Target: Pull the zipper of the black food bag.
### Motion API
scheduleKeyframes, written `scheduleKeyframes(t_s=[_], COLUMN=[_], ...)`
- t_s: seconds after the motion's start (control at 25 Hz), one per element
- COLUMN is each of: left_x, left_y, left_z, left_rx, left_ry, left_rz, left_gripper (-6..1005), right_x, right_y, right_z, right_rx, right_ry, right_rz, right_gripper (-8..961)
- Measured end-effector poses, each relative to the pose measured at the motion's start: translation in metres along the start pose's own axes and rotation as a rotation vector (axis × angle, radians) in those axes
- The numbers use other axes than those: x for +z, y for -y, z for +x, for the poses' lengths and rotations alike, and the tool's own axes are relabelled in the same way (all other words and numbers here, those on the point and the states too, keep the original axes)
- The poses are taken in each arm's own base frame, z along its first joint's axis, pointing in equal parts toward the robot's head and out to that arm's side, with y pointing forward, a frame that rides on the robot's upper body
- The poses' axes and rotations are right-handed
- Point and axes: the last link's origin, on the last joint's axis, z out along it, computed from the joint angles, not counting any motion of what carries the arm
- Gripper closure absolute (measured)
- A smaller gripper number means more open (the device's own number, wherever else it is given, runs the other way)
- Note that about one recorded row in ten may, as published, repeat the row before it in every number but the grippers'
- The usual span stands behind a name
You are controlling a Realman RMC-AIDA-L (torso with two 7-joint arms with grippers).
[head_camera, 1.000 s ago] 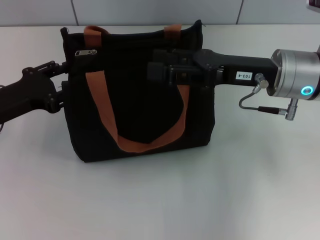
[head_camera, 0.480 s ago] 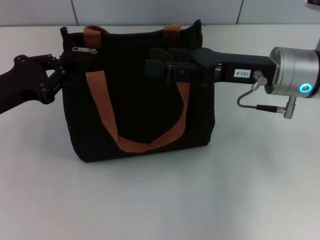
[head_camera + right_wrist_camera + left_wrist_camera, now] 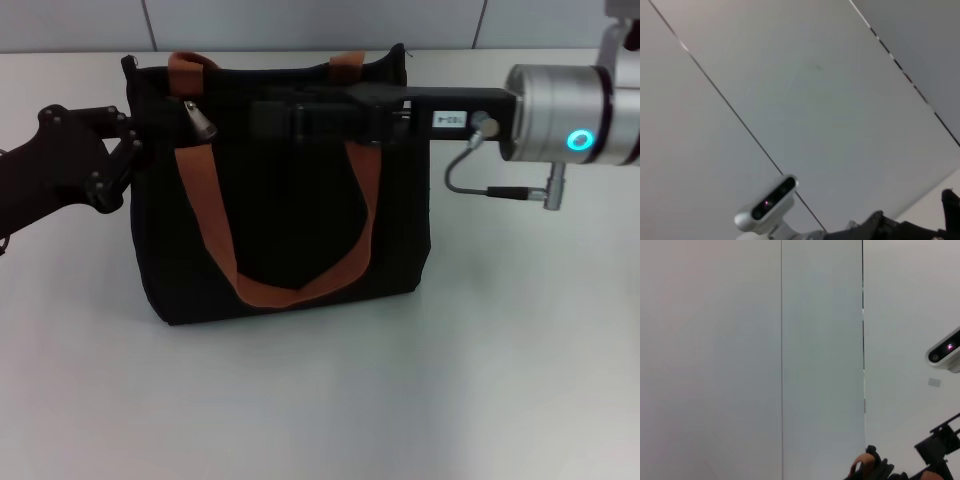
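Zipper point(image 3: 199, 121): silver pull tab, tilted, near bag's top-left corner beside a strap.
Black food bag point(image 3: 285, 235): lying on white table point(image 3: 400, 400).
Left gripper point(image 3: 128, 150): at bag's left edge; fingers nearly closed.
Right gripper point(image 3: 265, 120): over bag's top edge; finger spacing cannot be told.

Black food bag point(image 3: 290, 230): matt woven cloth, w/ orange-brown webbing straps point(image 3: 205, 215), slightly ribbed look. Zipper point(image 3: 199, 120) tab: silver-grey metal, faint shine. Right gripper point(image 3: 270, 120) & left gripper point(image 3: 125, 150): matt black plastic/metal; right arm's wrist housing point(image 3: 555, 110) brushed silver metal w/ a glossy lit ring; table point(image 3: 400, 400) smooth, matt, pale.
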Motion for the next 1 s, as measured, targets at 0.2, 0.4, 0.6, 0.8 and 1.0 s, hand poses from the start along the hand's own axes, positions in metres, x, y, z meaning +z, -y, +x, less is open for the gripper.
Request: scheduleKeyframes(t_s=[0.2,0.4,0.6,0.8,1.0], left_x=[0.000,0.000,0.000,0.000,0.000], left_y=[0.001,0.001,0.000,0.000,0.000], left_z=[0.000,-0.001,-0.001,-0.002,-0.002], left_rx=[0.018,0.018,0.014,0.011,0.005], left_ry=[-0.008,-0.002,-0.004,-0.004,-0.002], left_rz=[0.013,0.013,0.015,0.015,0.012], left_gripper=[972,972,972,972,972], right_x=[0.011,0.019,0.023,0.029,0.033], right_y=[0.003,0.002,-0.001,-0.002,-0.001], right_z=[-0.006,-0.017,-0.033,-0.049,-0.058], right_rx=[0.043,0.044,0.048,0.053,0.075], right_ry=[-0.045,-0.098,-0.204,-0.256,-0.270], right_rz=[0.024,0.046,0.097,0.132,0.149], right_gripper=[165,166,166,165,174])
